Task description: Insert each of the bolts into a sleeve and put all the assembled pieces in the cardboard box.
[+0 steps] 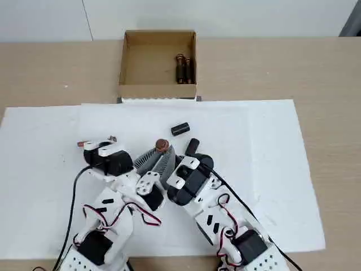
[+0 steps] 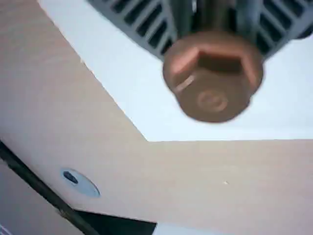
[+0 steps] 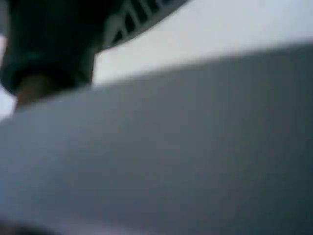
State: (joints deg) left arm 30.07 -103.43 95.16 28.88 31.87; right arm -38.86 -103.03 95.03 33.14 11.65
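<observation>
My left gripper is shut on a copper bolt near the middle of the white sheet. In the left wrist view the bolt's hexagonal head sticks out between the grey ribbed fingers. Just beside it, my right gripper is shut on a black sleeve, which appears as a dark, blurred cylinder in the right wrist view. A second black sleeve lies loose on the sheet, a little beyond both grippers. The cardboard box stands at the far side with two assembled pieces inside.
A small copper-coloured part, possibly another bolt, lies on the sheet beside the left arm. The white sheet covers the wooden table in front of the box. Cables trail from both arms near the front edge.
</observation>
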